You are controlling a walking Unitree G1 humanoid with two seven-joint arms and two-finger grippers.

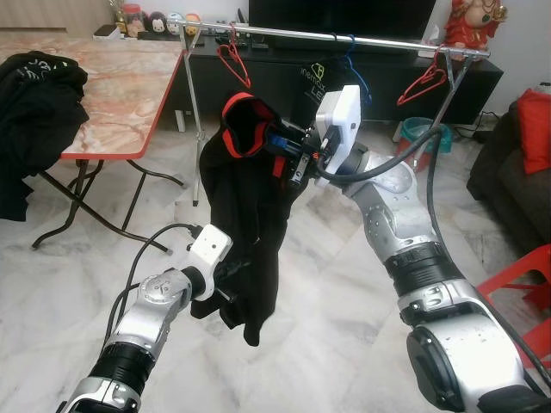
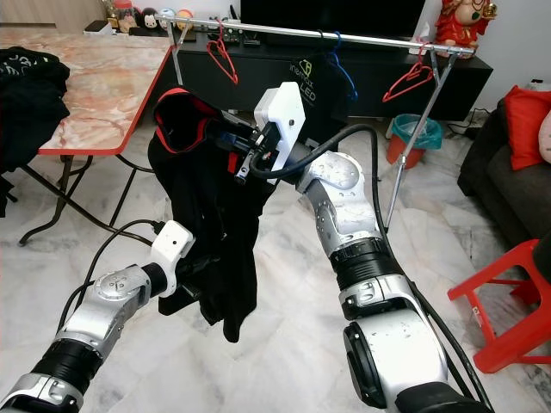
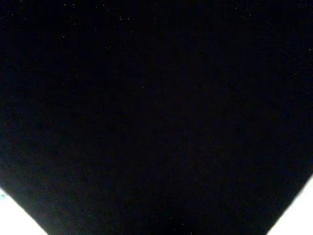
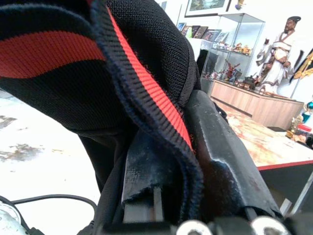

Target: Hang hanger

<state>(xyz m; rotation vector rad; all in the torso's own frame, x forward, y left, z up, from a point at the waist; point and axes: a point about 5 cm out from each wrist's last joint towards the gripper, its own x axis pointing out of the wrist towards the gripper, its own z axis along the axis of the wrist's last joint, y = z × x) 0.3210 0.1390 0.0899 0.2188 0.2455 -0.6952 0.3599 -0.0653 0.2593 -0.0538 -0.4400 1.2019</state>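
Note:
A black garment (image 1: pixel 250 215) with a red-trimmed collar (image 4: pixel 142 83) hangs in the air in front of a metal clothes rail (image 1: pixel 344 36). My right gripper (image 1: pixel 280 151) is raised at chest height and shut on the collar; the right wrist view shows the trim pinched against a black finger (image 4: pixel 220 161). My left gripper (image 1: pixel 231 280) is lower down, pushed into the garment's hanging body, and the cloth hides its tip. The left wrist view is dark with fabric. On the rail hang a red hanger (image 1: pixel 232 60), a blue hanger (image 1: pixel 357 73) and another red hanger (image 1: pixel 426 82).
A folding table (image 1: pixel 112 86) with a red edge stands at the left, with dark clothes (image 1: pixel 34 103) piled on it. A red stool (image 1: pixel 525 284) and a dark sofa (image 1: pixel 516 163) are at the right. A teal bin (image 1: pixel 417 133) sits under the rail, in front of a black TV cabinet.

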